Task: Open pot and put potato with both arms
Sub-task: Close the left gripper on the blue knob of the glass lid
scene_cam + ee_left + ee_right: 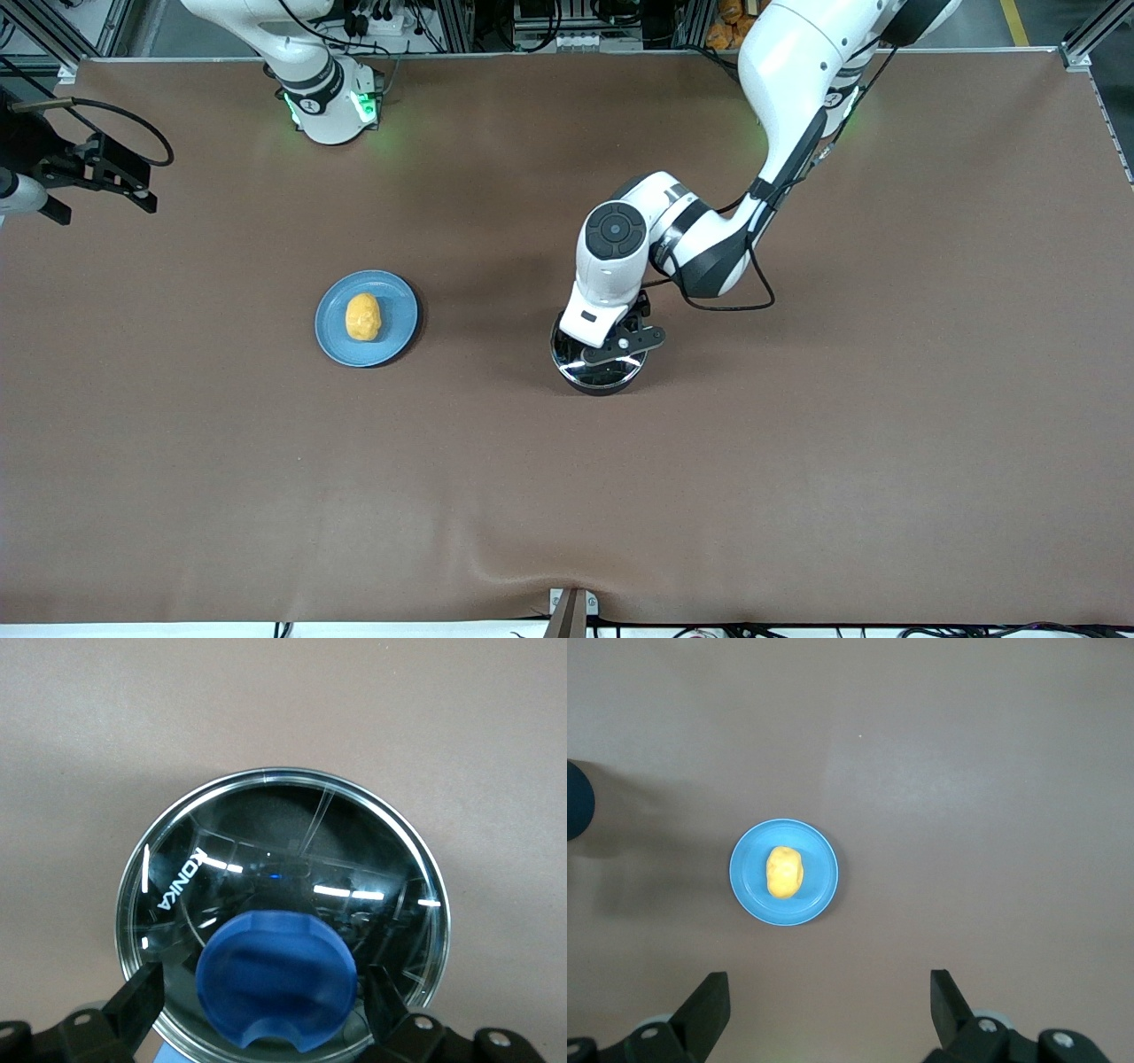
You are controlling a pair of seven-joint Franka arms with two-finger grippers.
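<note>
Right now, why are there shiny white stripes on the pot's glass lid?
In the left wrist view, the white stripes are ceiling lights reflected in the glass lid, above the blue knob that sits between the open left gripper's fingers. In the front view, the lid's rim glints too. In the right wrist view, the potato and plate show no glare.

One pot [599, 368], one potato [363, 317], one plate [399, 319]

Both arms have glossy white shells with black joint bands. The left arm [611, 266] has a round black cap at its wrist and a thin black cable looping beside it. The right arm's base [328, 97] glows green. Both grippers' black fingers [704, 1014] are angular, with small silver screws.
</note>
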